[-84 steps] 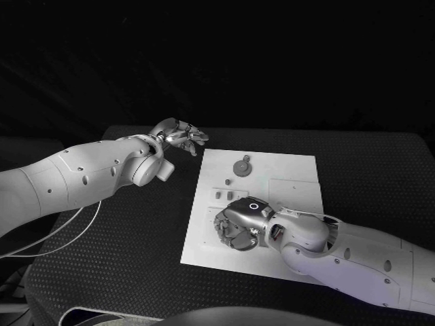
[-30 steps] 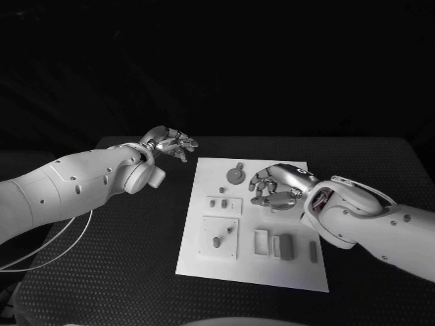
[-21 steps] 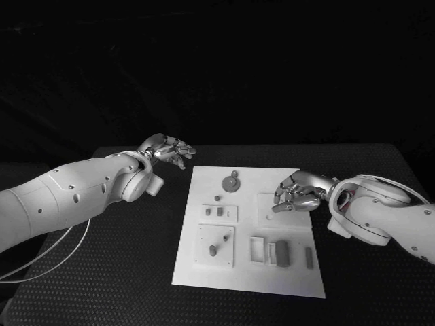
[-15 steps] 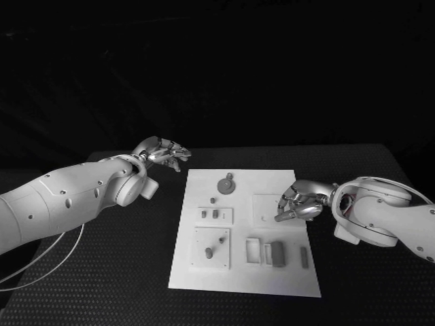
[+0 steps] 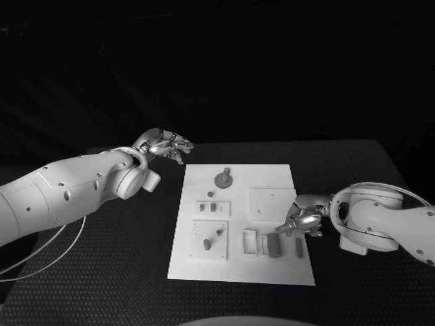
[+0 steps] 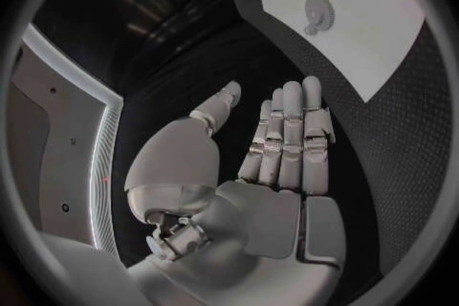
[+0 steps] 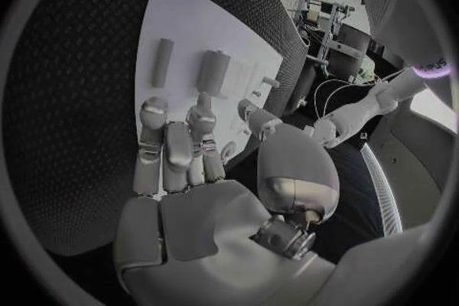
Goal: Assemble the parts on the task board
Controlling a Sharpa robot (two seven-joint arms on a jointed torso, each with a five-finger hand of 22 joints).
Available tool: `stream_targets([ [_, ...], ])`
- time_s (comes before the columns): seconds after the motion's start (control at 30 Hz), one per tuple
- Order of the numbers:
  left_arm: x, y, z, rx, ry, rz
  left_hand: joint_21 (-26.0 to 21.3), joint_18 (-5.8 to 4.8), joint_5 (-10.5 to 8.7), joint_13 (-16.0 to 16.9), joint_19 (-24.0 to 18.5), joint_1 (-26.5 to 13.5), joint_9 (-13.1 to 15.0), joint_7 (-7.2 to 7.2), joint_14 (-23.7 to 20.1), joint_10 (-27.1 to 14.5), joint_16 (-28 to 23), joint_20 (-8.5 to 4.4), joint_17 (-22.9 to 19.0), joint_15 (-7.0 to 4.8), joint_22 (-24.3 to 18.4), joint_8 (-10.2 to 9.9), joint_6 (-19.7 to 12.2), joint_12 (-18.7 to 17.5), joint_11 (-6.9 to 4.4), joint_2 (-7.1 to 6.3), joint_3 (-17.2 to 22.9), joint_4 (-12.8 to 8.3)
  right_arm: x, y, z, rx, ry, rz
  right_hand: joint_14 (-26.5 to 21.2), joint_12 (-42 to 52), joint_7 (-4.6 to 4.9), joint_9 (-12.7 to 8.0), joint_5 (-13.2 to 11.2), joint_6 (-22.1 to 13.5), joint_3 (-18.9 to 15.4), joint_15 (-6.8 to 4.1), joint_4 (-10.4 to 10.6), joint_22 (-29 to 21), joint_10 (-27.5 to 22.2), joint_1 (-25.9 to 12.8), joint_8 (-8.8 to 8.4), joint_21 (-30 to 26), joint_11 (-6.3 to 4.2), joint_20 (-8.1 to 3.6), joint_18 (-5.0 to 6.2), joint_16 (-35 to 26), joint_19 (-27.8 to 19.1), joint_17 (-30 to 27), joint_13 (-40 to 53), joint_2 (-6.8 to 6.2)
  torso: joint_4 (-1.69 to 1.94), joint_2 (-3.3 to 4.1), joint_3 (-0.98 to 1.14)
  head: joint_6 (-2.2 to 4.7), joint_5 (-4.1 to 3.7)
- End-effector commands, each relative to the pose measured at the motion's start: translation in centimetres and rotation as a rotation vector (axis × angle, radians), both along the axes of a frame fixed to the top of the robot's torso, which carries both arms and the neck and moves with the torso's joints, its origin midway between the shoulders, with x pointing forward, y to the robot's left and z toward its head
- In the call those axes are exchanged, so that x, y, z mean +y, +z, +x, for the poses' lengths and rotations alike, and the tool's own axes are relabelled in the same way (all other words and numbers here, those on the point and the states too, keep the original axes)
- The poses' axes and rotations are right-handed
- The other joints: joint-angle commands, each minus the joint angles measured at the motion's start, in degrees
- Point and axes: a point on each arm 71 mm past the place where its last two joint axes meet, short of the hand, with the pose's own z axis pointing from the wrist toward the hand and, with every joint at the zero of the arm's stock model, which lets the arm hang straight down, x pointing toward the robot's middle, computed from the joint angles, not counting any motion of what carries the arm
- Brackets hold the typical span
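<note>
black table (image 5: 100,258); task board (image 5: 276,272) on it

You have the board (image 5: 266,178), a white rectangular plate, lying flat mid-table with its long side running away from the robot. At its far end a grey round part (image 5: 223,179) with a small knob on its far edge lies flat. Nearer, on the left side, a small raised plate carries two short pegs (image 5: 215,208), and below it a larger raised plate holds an oblong part (image 5: 208,245) lying tilted. On the right sits a plain square plate (image 5: 272,202). Along the near edge two white open trays, a grey block and a thin grey bar lie side by side, lengthwise.
</note>
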Motion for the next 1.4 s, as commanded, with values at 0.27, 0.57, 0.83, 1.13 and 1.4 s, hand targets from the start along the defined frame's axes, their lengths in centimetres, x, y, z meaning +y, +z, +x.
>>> stream_targets([
  [0.27, -0.6, -0.3, -0.1, 0.005, -0.021, -0.021, -0.2, 0.64, 0.19, 0.1, 0.4, -0.9, -0.1, 0.31, 0.2, -0.2, -0.4, -0.07, 0.1, 0.04, 0.0, 0.3, -0.3, 0.1, -0.12, 0.05, -0.3, 0.1, 0.8, -1.4, -0.2, -0.021, 0.009, -0.091, 1.6, 0.5, 0.36, 0.3, 0.0, 0.2, 0.1, -1.85, 0.6, 1.2, -0.1, -1.7, -0.6, 0.4, -0.28, -0.56, 1.24, 0.2, -0.4, 0.2, 0.0, 0.25, -0.52, -0.69, -0.66, -0.85, 0.34],
  [0.57, -0.7, -0.3, -0.1, 0.006, -0.025, -0.023, -0.2, 0.63, 0.19, 0.1, 0.4, -0.9, -0.1, 0.32, 0.2, -0.2, -0.4, -0.07, 0.1, 0.04, 0.0, 0.3, -0.3, 0.1, -0.11, 0.04, -0.3, 0.1, 1.6, -2.7, -0.3, -0.02, 0.043, -0.137, 0.4, 0.5, 0.8, 0.0, 0.1, -0.9, 1.0, -1.52, 1.1, 1.1, -0.8, -3.2, -2.12, 0.3, 0.12, -0.57, 1.24, -0.3, -1.0, -0.9, -0.3, -1.52, -0.43, -0.55, -0.62, -1.28, 0.21],
  [0.83, -0.8, -0.3, -0.2, 0.005, -0.027, -0.024, -0.2, 0.64, 0.19, 0.1, 0.4, -0.9, -0.1, 0.32, 0.2, -0.3, -0.5, -0.07, 0.1, 0.05, 0.0, 0.3, -0.4, 0.1, -0.1, 0.08, -0.3, 0.1, 2.4, -4.2, -1.0, 0.017, 0.044, -0.123, -0.5, 0.4, 1.14, -0.1, 0.1, -1.4, 2.0, -1.22, 1.3, 1.1, -1.4, -3.5, -2.92, 0.3, 0.45, -0.43, 1.24, -0.6, -1.3, -1.7, -0.6, -2.55, -0.57, -0.49, -0.61, -1.58, 0.22],
  [1.13, -0.8, -0.3, -0.2, 0.005, -0.028, -0.024, -0.3, 0.64, 0.19, 0.1, 0.4, -0.9, -0.1, 0.33, 0.2, -0.3, -0.5, -0.07, 0.1, 0.05, 0.0, 0.3, -0.4, 0.1, -0.1, 0.06, -0.3, 0.0, 3.0, -4.7, -1.0, 0.017, 0.042, -0.116, -0.6, 0.4, 1.2, -0.1, 0.1, -1.5, 2.3, -1.17, 1.3, 1.0, -1.4, -3.5, -3.08, 0.3, 0.5, -0.41, 1.24, -0.6, -1.4, -1.8, -0.6, -2.69, -0.49, -0.44, -0.63, -1.77, 0.19],
  [1.4, -0.8, -0.3, -0.2, 0.006, -0.029, -0.024, -0.3, 0.63, 0.19, 0.1, 0.4, -0.9, -0.1, 0.33, 0.2, -0.3, -0.5, -0.07, 0.2, 0.05, 0.1, 0.3, -0.4, 0.1, -0.1, 0.07, -0.4, 0.0, 3.4, -5.0, -0.9, 0.016, 0.041, -0.115, -0.8, 0.6, 1.35, -0.1, -0.1, -1.6, 2.3, -1.01, 0.1, 1.1, -1.6, -3.0, -3.48, 0.4, 0.66, -0.29, 1.24, -0.7, -1.5, -1.8, -0.7, -1.63, -0.52, -0.37, -0.72, -1.76, 0.06],
])
